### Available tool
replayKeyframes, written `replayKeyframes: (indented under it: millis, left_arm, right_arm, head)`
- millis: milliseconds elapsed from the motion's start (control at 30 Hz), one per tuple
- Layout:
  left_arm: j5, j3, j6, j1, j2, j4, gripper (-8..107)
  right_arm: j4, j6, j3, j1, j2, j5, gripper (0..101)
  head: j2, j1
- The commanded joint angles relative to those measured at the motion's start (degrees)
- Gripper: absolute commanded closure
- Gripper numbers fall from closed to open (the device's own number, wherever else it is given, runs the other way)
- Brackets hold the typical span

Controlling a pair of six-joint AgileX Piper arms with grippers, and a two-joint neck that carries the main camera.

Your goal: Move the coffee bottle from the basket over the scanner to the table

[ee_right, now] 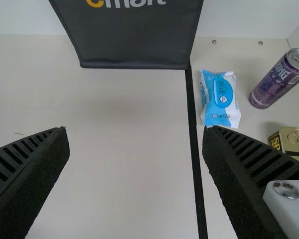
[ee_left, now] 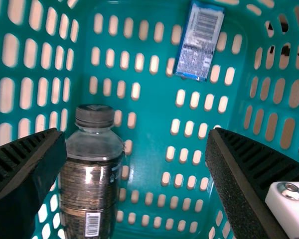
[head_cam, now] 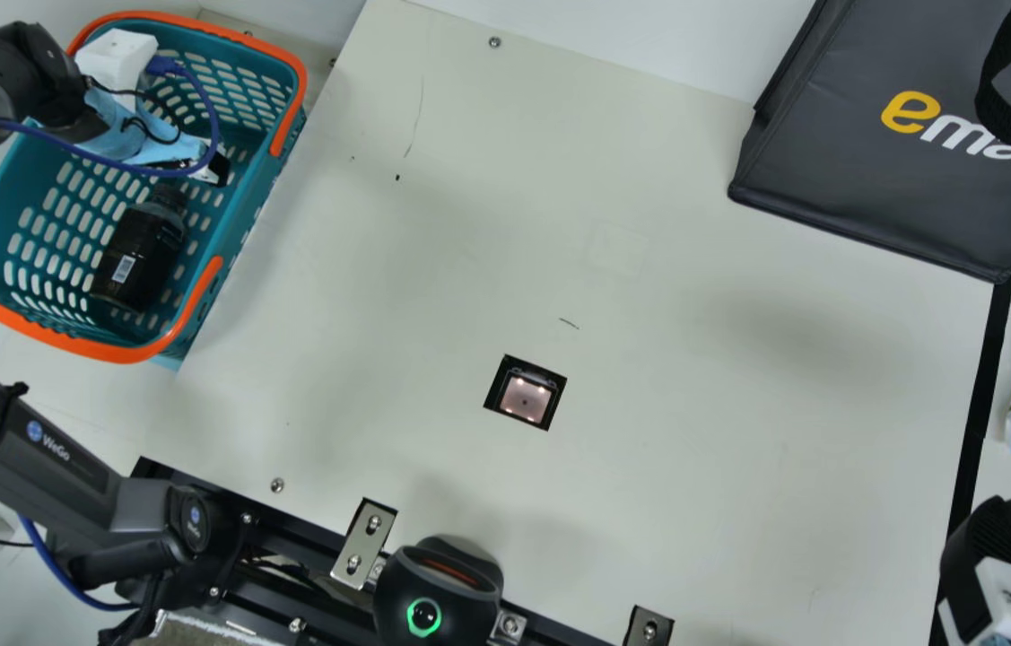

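Bottle is lying in basket; left gripper is gaping wide, gripping nothing, needing centring across bottle before closing.

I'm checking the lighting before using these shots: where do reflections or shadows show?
Main view: small bright spots in the scanner window, and soft, faint shadows on the table. Left wrist view: pale highlights on the coffee bottle, mostly around its clear shoulder. Right wrist view: a soft shadow near the foot of the purple can.
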State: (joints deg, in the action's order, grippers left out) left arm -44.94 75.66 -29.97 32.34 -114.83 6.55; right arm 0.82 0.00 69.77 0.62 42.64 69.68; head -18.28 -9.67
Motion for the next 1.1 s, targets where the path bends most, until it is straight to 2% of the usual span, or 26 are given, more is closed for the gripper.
replayKeyframes:
  millis: [0, 333, 733, 1067]
  left_arm:
    - [0.18, -0.37, 0.09, 0.10, -0.13, 0.02, 9]
    - [2.74, -3.36, 0.37, 0.17, -0.57, -2.16, 9]
    - [13.30, -10.22, 1.00, -1.18, -0.89, -12.47, 9]
    - [19.43, -12.57, 1.35, -1.53, -2.63, -20.01, 9]
  right_arm:
    - [0.00, 0.00, 0.00, 0.00, 0.00, 0.00, 6]
    - [0.00, 0.00, 0.00, 0.00, 0.00, 0.00, 6]
    - [0.00, 0.00, 0.00, 0.00, 0.00, -0.18, 6]
    - [0.00, 0.00, 0.00, 0.00, 0.00, -0.18, 6]
  head:
    - [-0.14, 1.75]
    - [-0.14, 1.75]
    - [-0.14, 1.75]
    - [-0.14, 1.75]
